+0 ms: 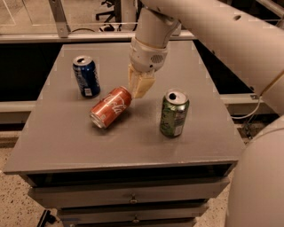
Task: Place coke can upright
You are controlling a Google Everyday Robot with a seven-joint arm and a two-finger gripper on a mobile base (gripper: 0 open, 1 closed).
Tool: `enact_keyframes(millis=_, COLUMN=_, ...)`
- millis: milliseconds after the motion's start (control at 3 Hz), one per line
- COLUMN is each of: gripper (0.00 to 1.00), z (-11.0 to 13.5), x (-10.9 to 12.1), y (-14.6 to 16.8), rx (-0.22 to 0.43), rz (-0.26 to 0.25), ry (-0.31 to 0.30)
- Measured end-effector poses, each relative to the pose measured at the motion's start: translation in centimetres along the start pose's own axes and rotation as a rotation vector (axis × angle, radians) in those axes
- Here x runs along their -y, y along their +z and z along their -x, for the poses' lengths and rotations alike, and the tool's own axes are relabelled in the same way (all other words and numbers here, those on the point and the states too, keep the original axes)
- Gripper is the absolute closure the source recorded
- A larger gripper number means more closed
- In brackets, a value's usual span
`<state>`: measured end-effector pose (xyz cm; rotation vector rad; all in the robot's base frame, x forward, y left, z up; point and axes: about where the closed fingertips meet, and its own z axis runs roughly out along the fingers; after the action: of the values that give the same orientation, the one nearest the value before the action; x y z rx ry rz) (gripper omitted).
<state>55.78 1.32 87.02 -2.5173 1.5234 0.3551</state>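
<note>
Noted coke can (111,107) lying sideways on counter (57,137), end effector (140,86) at its far end; grip undeterminable. Recommended slow pivot onto one end, clear of green can (174,113).

You're working in what looks like an office or robot lab, not a home. The work surface is a plain grey cabinet (57,146) with shallow drawers (133,197) under it (each with a small round pull). At 7 o'clock the floor (11,208) is pale speckled terrazzo. At 12 o'clock, beyond the cabinet, sits the wheeled star base of an office chair (108,11), with a bare metal post (60,17) at 11 o'clock. A loose cable (248,113) trails at 3 o'clock. Your gripper (140,86) hangs above the cabinet's middle, just beside the far end of the coke can (111,106).
</note>
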Motion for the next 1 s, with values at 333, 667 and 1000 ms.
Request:
enact_keyframes(millis=333, gripper=1.00, z=0.0, x=-0.4, y=-1.5, rx=-0.002, rz=-0.041, ry=0.009)
enact_keyframes(millis=667, gripper=1.00, z=0.1, x=-1.0, y=-3.2, rx=-0.011, rz=-0.090, ry=0.013)
enact_keyframes(millis=1000, gripper=1.00, z=0.4, x=-2.0, y=-5.2, rx=-0.026, rz=-0.144, ry=0.011)
